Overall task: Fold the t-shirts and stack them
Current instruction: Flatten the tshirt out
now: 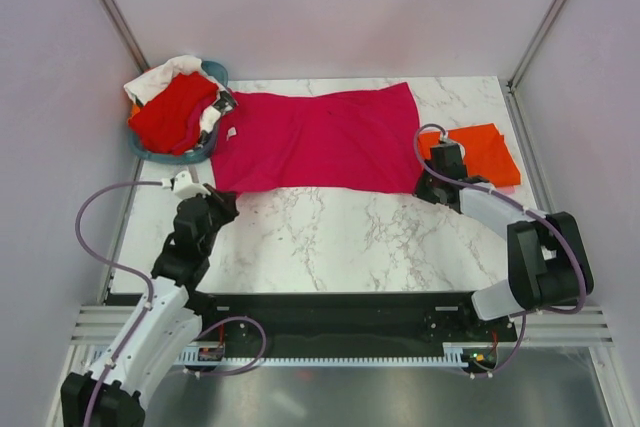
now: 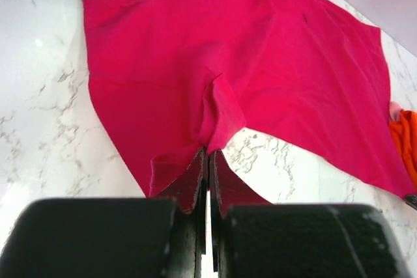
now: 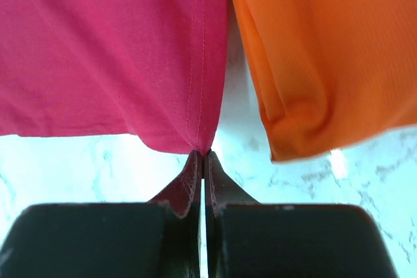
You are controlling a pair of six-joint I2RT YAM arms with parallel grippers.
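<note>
Top view: one magenta t-shirt [image 1: 320, 137] is spread mid-surface [image 1: 340, 237], one orange t-shirt [image 1: 482, 152] is seen at right, one red t-shirt [image 1: 178, 112] and one white t-shirt [image 1: 165, 73] in the upper-left basket [image 1: 218, 74]. Left wrist: the left jaws are clamped on magenta fabric. Right wrist: the right jaws are pinched on its hem

Left arm [image 1: 160, 319], right arm [image 1: 535, 257]: black joint housings, white link shells, lilac cable loops [image 1: 79, 224]; 2 dark wedge-shaped jaws each.
</note>
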